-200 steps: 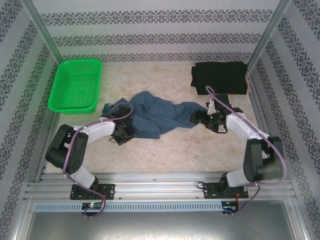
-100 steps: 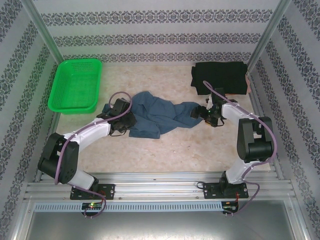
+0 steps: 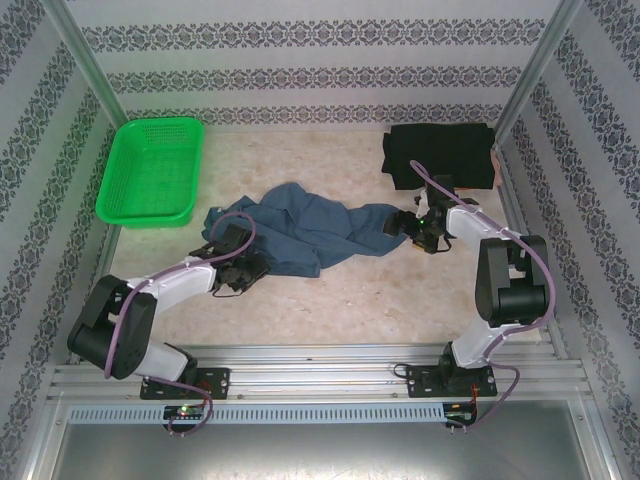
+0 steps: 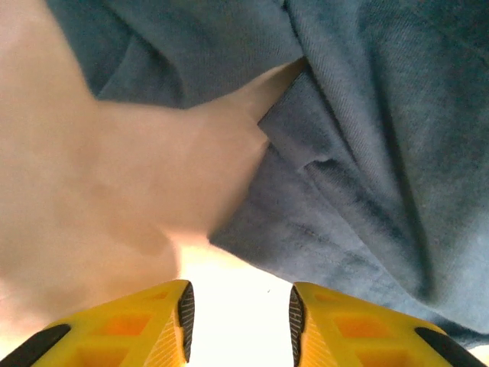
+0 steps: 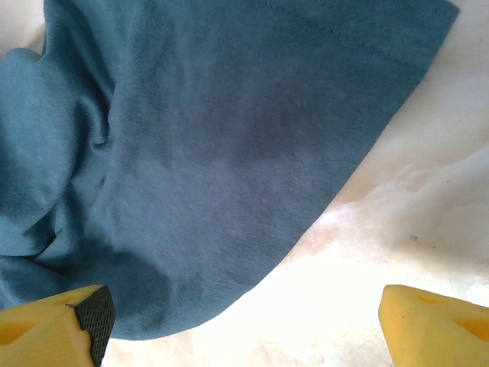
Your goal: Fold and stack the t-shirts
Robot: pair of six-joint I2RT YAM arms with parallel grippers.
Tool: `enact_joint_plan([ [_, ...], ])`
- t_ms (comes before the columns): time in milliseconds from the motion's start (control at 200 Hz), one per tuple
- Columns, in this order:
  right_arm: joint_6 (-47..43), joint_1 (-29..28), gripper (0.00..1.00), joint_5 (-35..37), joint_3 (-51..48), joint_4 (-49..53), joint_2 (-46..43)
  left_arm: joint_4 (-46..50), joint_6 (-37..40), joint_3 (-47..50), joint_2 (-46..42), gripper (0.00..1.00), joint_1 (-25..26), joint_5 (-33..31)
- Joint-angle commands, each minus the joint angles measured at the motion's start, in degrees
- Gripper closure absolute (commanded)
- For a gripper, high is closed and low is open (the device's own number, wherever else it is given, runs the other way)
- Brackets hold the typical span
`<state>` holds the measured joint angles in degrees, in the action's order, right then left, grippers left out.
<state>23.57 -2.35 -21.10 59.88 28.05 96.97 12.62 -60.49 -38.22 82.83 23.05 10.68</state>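
The blue shirt (image 3: 310, 225) lies crumpled at the table (image 3: 350, 290) middle; the black shirt (image 3: 440, 153) is folded, far right. The left tool (image 4: 238, 313) and right tool (image 5: 241, 321) are open, empty, at the blue shirt's ends.

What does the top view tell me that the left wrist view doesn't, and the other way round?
Top view: the green basket, the black shirt at the far right, and the right gripper beside the blue shirt. Left wrist view: the left gripper open, its yellow fingers over bare table beside a hem. Both: the crumpled blue shirt.
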Motion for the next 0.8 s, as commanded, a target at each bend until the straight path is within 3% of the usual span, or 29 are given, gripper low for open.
enact_joint_plan([
  [0,-1.19,0.33,0.10,-1.64,-0.27,0.68,-2.30,-3.57,-0.12,-2.18,2.28,0.59,-1.11,-0.59],
  [220,-1.58,0.18,0.10,-2.36,-1.88,0.09,-3.53,-3.39,2.46,-6.17,7.29,0.58,-1.88,-0.25],
  [375,-1.95,0.51,0.10,-2.01,-3.09,0.14,-4.07,-1.38,3.32,-7.76,10.77,0.62,-1.82,2.24],
  [585,-1.97,1.19,0.10,-1.93,-3.42,-0.27,-4.16,-1.00,3.98,-7.77,11.52,0.78,-1.82,1.68],
  [794,-2.53,2.09,0.09,-1.48,-2.72,-0.27,-3.23,0.70,7.30,-15.08,15.48,0.93,-1.85,1.20],
])
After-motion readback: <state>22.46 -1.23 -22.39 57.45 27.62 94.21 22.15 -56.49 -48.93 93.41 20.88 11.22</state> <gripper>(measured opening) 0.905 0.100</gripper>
